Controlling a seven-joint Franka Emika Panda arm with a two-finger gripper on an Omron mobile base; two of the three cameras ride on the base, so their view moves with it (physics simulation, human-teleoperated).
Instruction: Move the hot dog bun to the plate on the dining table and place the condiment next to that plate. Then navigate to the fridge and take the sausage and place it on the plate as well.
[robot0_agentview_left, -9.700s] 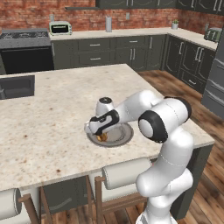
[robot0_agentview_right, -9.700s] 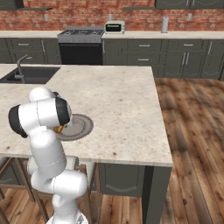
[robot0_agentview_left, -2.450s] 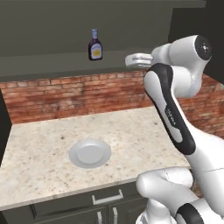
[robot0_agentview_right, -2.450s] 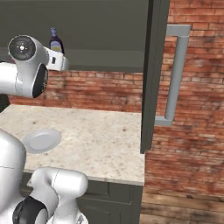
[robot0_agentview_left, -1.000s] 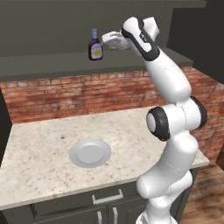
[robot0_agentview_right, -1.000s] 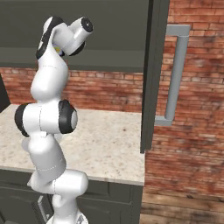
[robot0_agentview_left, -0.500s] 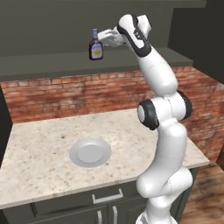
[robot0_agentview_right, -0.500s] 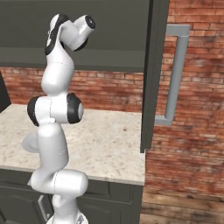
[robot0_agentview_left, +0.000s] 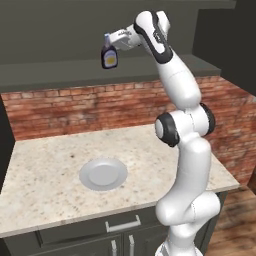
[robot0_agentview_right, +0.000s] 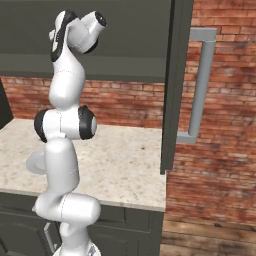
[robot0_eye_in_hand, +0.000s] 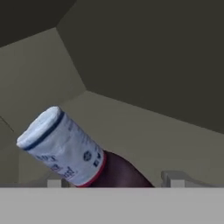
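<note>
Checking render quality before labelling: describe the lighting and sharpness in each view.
Left base view: even light, the bottle dark against the shaded cabinet, the plate clear. Right base view: soft, the counter bright. Hand view: dim cabinet interior, the bottle's near end blurred.

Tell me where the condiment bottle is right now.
In the left base view the condiment bottle is up in the open cabinet at upper left, just above the shelf, at the gripper, high over the plate.

bottle (robot0_agentview_left: 109, 56): dark, white cap, blue-red label | plate (robot0_agentview_left: 103, 174): grey | counter (robot0_agentview_left: 45, 170): speckled beige | wall (robot0_agentview_left: 75, 107): red brick
</note>
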